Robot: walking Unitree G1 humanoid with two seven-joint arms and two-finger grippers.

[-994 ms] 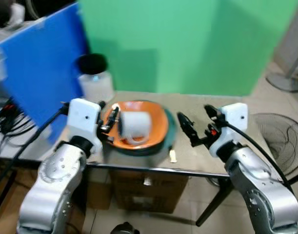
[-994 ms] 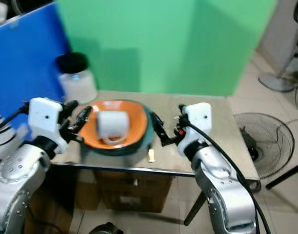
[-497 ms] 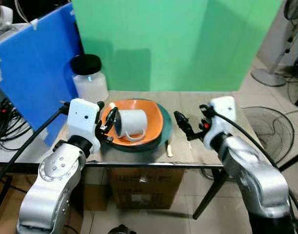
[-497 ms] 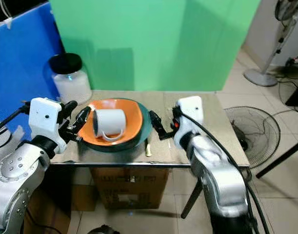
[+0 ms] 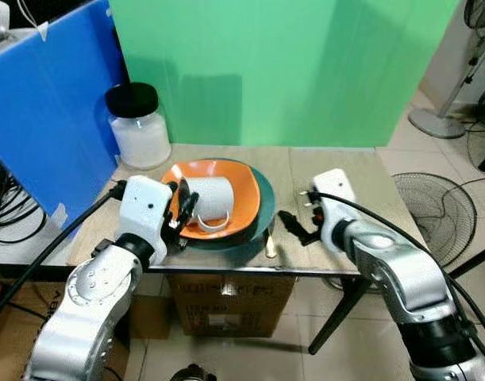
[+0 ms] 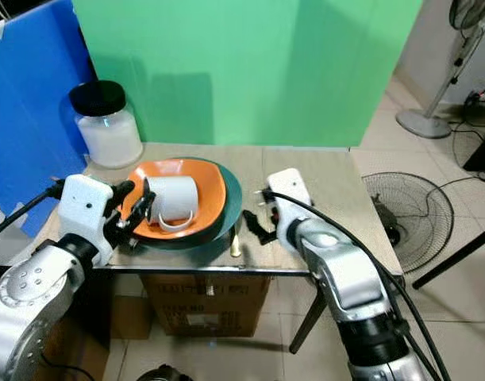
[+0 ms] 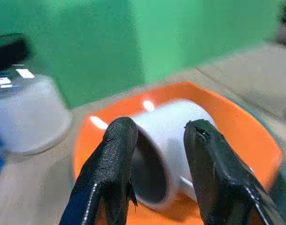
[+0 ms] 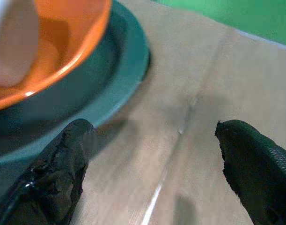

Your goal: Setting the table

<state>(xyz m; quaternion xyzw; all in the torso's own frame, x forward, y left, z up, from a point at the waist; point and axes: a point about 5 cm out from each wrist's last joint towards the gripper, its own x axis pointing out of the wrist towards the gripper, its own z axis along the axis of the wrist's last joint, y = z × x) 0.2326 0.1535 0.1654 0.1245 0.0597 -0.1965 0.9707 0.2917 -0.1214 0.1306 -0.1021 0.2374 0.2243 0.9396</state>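
1. Landmark: the round dark green plate point(image 5: 262, 213) sits near the front edge of the beige tabletop point(image 5: 345, 171), ahead of the green backdrop point(image 5: 290, 71).
2. An orange shallow bowl point(image 5: 242, 190) rests on the green plate, offset toward the robot's left so that the plate's right rim stays bare.
3. A white ceramic mug point(image 5: 211, 198) lies on its side inside the orange bowl, on top of the green plate; its mouth faces the robot's left and its handle point(image 5: 213, 224) points toward the front edge.
4. Left gripper point(image 7: 157, 136): at the left rim of the green plate, fingers point(image 7: 112, 164) spread a moderate way, one on either side of the mug's open rim. Whether the pads touch the mug cannot be told; it is not clamped.
5. Right gripper point(image 8: 152, 173): low over the bare tabletop just right of the green plate, fingers point(image 8: 63, 164) spread wide, holding nothing.
6. A small pale yellowish stick-like item point(image 5: 269, 245) lies on the tabletop at the front right rim of the green plate; its kind cannot be told.
7. A clear glass jar with a black lid point(image 5: 139, 127), white contents, stands behind and to the left of the green plate, beside a blue panel point(image 5: 51, 111).
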